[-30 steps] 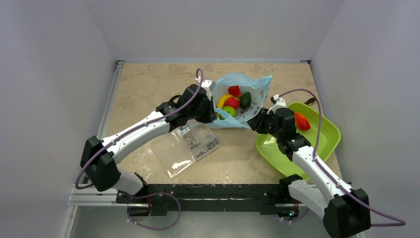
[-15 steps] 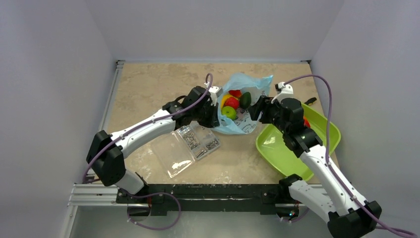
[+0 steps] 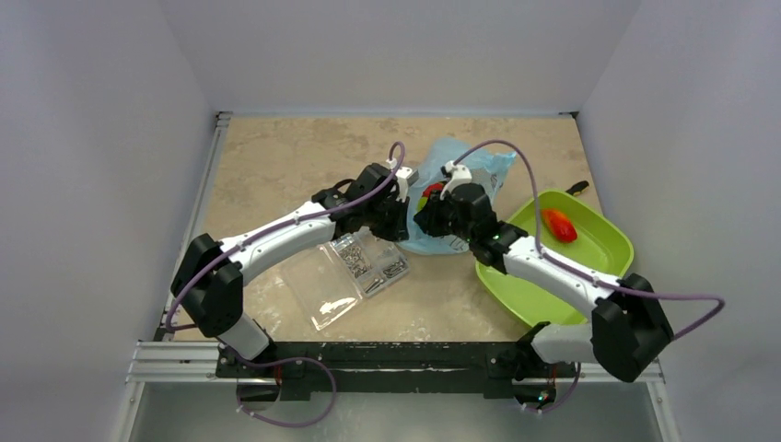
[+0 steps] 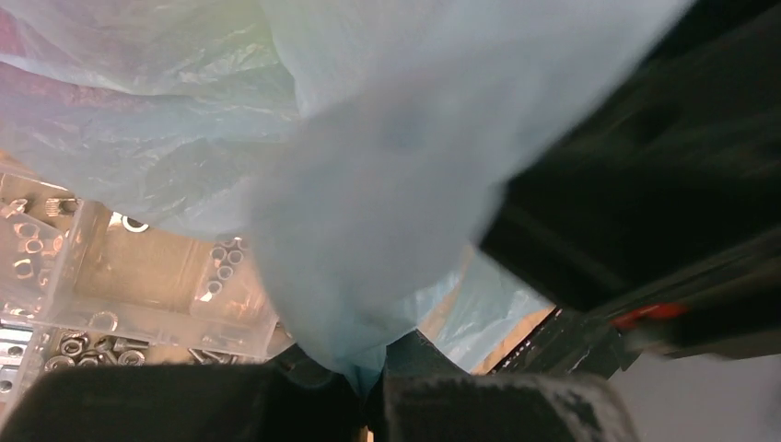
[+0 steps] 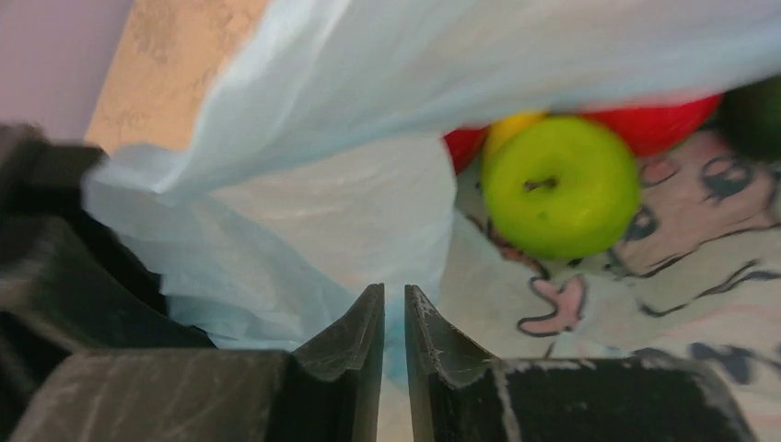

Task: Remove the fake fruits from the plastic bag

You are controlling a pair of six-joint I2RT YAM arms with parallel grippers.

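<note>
Plastic bag (image 5: 304, 212) film prob touching tips of right fingers (image 5: 355, 350).

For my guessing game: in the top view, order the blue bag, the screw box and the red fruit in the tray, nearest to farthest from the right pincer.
From the right pincer:
1. plastic bag, right at it
2. clear box, to its left
3. red fruit, far right, in the green tray

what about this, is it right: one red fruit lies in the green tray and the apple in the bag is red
Not quite: the apple in the bag is green, not red, as the right wrist view shows. One red fruit does lie in the green tray.
</note>
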